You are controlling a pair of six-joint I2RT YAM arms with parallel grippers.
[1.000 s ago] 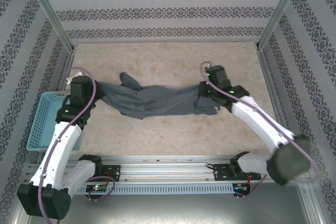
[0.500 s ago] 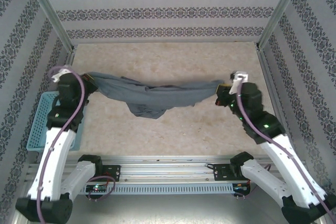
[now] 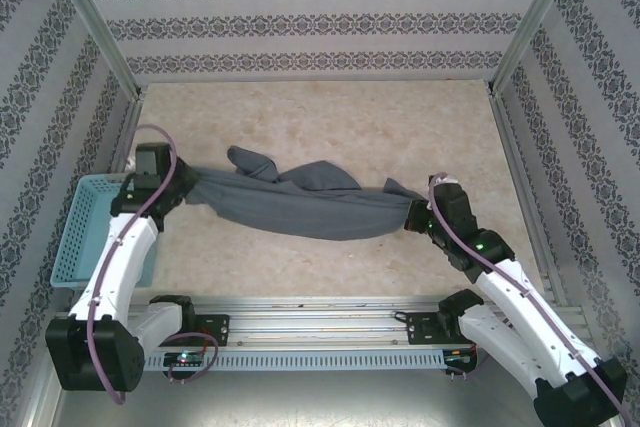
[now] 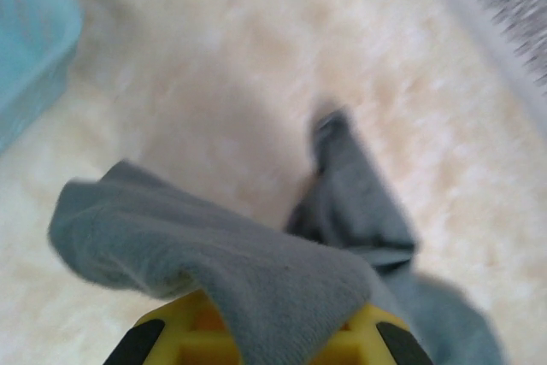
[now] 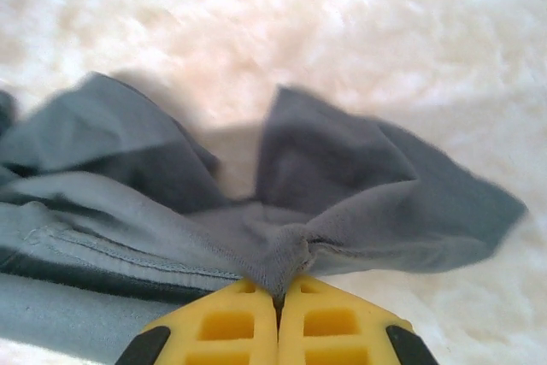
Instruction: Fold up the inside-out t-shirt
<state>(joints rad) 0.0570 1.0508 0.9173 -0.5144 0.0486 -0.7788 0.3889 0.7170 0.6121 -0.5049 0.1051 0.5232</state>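
Top view: we hold the dark slate-grey cloth t-shirt (image 3: 300, 205) stretched over the table (image 3: 330, 117), just right of the light-blue plastic mesh basket (image 3: 75, 237), probably to spread it for folding. The left gripper (image 3: 185, 183) pinches the end nearest the basket, and the right gripper (image 3: 410, 215) pinches the far end.

Left wrist view: cloth drapes over our clamped gripper.

Right wrist view: jaws pressed together on bunched cloth.

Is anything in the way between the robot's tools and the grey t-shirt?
No, nothing is. The left tool and the right tool are each shut on an end of the t-shirt, which stretches between them over the table. The blue basket sits off to the left, apart from it.
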